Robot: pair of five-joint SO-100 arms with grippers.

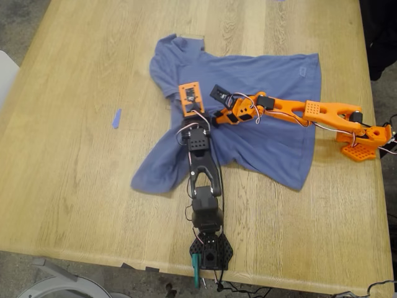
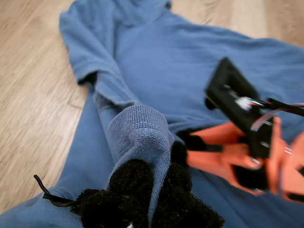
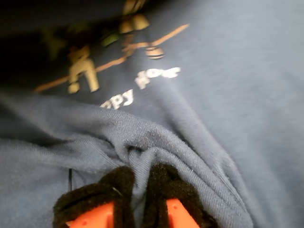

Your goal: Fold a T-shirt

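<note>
Slate-blue cloth, one T-shirt (image 1: 260, 118), lies crumpled across the middle of the wooden table (image 1: 80, 186). Two grippers work over its centre: my first gripper (image 2: 152, 190) pinches a ribbed fold, and my second gripper (image 3: 142, 199) clamps a ridge just beside the print (image 3: 118, 61).

Two small printed-plastic arms worked over the wooden table (image 1: 74, 186): one black arm (image 1: 203, 186) carrying an orange camera plate, one orange arm (image 1: 310, 115) with black servos; thin wires trailed from both bases.
</note>
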